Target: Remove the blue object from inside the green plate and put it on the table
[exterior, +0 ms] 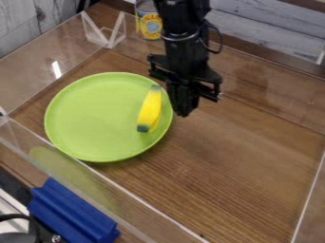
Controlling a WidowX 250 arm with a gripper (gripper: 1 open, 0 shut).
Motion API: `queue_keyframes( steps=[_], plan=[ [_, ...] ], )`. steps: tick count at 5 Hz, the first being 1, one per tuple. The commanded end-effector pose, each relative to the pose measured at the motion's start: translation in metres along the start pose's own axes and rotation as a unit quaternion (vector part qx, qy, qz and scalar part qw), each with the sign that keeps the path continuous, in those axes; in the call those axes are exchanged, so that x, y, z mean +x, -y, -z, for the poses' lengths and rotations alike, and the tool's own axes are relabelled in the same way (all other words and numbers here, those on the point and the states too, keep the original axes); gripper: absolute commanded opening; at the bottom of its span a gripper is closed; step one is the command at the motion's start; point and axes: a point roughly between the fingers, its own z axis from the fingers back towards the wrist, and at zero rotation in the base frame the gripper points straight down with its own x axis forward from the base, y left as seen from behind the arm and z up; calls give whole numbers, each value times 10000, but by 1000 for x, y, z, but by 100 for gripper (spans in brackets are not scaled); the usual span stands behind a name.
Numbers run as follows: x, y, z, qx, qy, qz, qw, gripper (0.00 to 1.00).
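A: Item one, the blue object (pixel 151 110): a yellow, banana-shaped piece with a dark tip. It is lying inside the green plate (pixel 79 119), along the plate's right rim, its length running near to far.

B: Item two, the gripper (pixel 185 107): being held pointing straight down, fingers pressed together, nothing gripped.

A: Relation: the gripper is being kept just to the right of the piece, near its far half, over the plate's edge. Whether contact is being made cannot be told.

B: Purpose, as judged: the piece is being approached from the side; it is not yet resting on the table (pixel 241 152).
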Motion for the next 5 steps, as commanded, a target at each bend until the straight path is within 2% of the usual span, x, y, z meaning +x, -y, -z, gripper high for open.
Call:
queue_keyframes(
  steps=[1, 3, 4, 5],
  plan=[
    [-5, 9, -10, -13, 182, 152, 9997, 0],
    [-20, 20, 1, -120, 50, 242, 9996, 0],
    [-23, 24, 7, -170, 29, 254, 9995, 100],
    [-26, 26, 12, -223, -20, 289, 9993, 100]
  ],
)
